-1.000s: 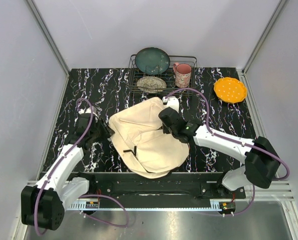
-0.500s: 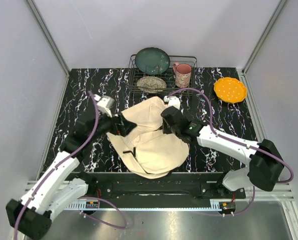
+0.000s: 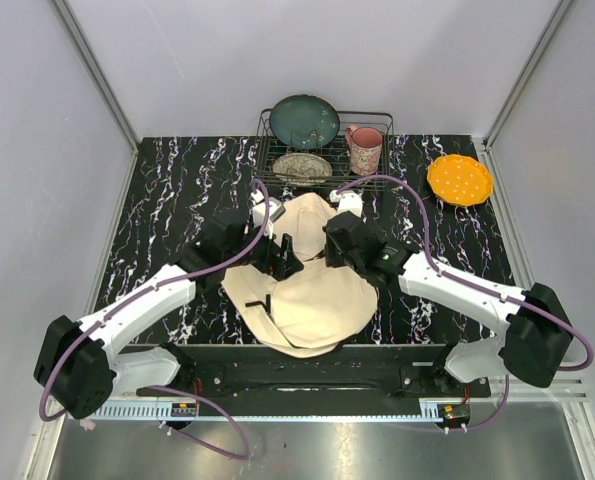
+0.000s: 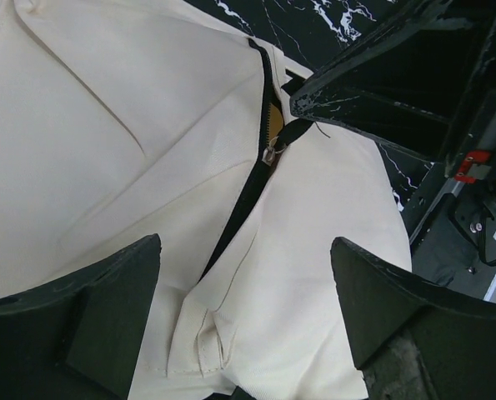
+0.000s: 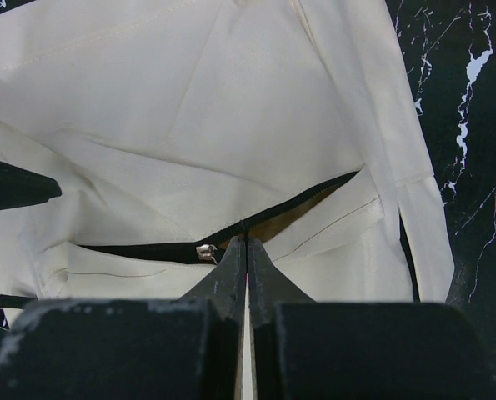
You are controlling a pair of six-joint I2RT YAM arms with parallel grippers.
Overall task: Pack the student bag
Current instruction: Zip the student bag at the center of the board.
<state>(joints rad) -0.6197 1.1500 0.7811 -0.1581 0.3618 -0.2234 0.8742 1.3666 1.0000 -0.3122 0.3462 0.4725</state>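
The left gripper [image 4: 243, 250] hangs with its two black fingers spread wide apart, nothing between them, directly above the zip line of the student bag [image 3: 312, 300], a large soft cream canvas backpack with black trim. From the bag's centre this gripper sits at about 10 o'clock. Opposite it, at about 1 o'clock, the right gripper [image 5: 246, 242] has its fingers pressed together, the tips nipping the black edge of the bag's zip opening. A small metal zip pull [image 5: 204, 252] lies just beside those tips. The slit gapes a little there, with a tan interior showing.

The bag lies flat in the middle of the black marble-patterned table [image 3: 167, 180], towards the near edge, between the two arms. At 12 o'clock from it stands a black wire dish rack [image 3: 367, 113] holding a dark green round plate [image 3: 304, 121], a pale patterned plate [image 3: 302, 167] and a pink patterned mug [image 3: 365, 150]. At 2 o'clock, well apart, lies an orange dotted scalloped plate [image 3: 459, 179].
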